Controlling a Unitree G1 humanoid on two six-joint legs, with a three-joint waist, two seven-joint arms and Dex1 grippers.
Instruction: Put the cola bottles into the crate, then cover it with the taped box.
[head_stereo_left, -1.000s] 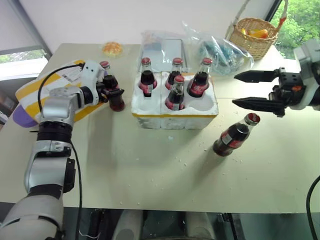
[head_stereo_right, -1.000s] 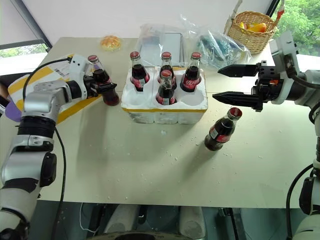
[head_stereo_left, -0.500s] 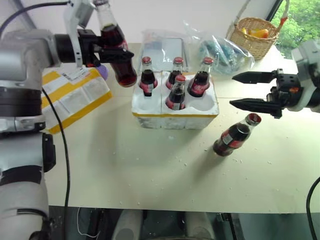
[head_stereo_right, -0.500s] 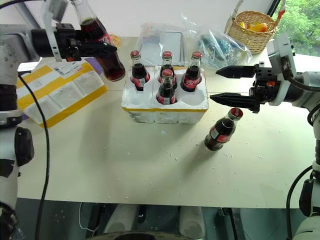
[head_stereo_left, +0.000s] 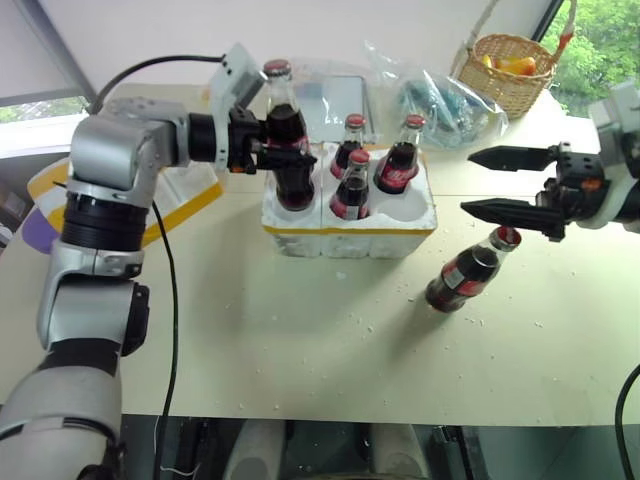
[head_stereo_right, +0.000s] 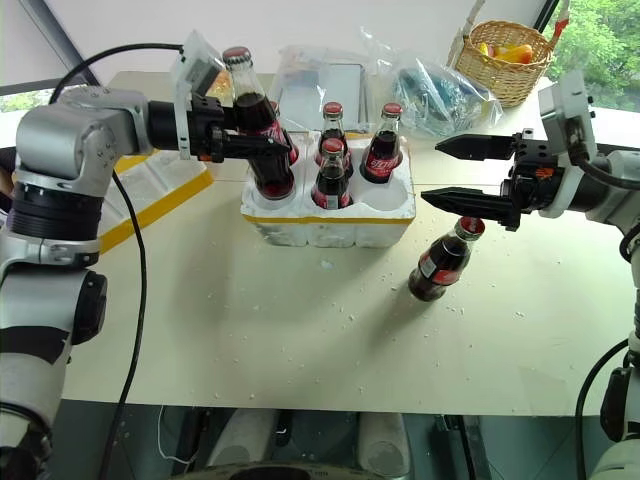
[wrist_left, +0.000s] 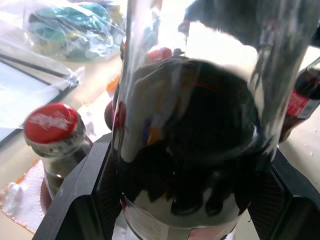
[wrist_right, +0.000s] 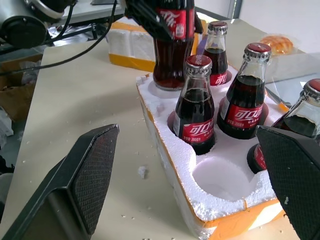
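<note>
My left gripper (head_stereo_left: 300, 152) is shut on a cola bottle (head_stereo_left: 293, 185), held upright with its base at the front left well of the crate (head_stereo_left: 350, 232), a low white foam tray with a yellow strip. I cannot tell whether the base rests in the well. Several more bottles stand in the crate, among them a front middle one (wrist_right: 197, 107); the front right well (wrist_right: 220, 180) is empty. Another bottle (head_stereo_left: 465, 272) stands on the table right of the crate. My right gripper (head_stereo_left: 467, 182) hovers open just above its cap. The taped box (head_stereo_left: 185, 195) lies left of the crate, partly behind my left arm.
A wicker basket (head_stereo_left: 510, 70) stands at the back right. Plastic bags (head_stereo_left: 440, 95) and a clear flat pouch (head_stereo_left: 325, 95) lie behind the crate. A purple object (head_stereo_left: 35, 225) sits at the table's left edge. White foam crumbs dot the tabletop (head_stereo_left: 300, 340).
My left arm lifted the bottle from beside the taped box and carried it right, to the crate's front left well. The right gripper has stayed in place, open.
</note>
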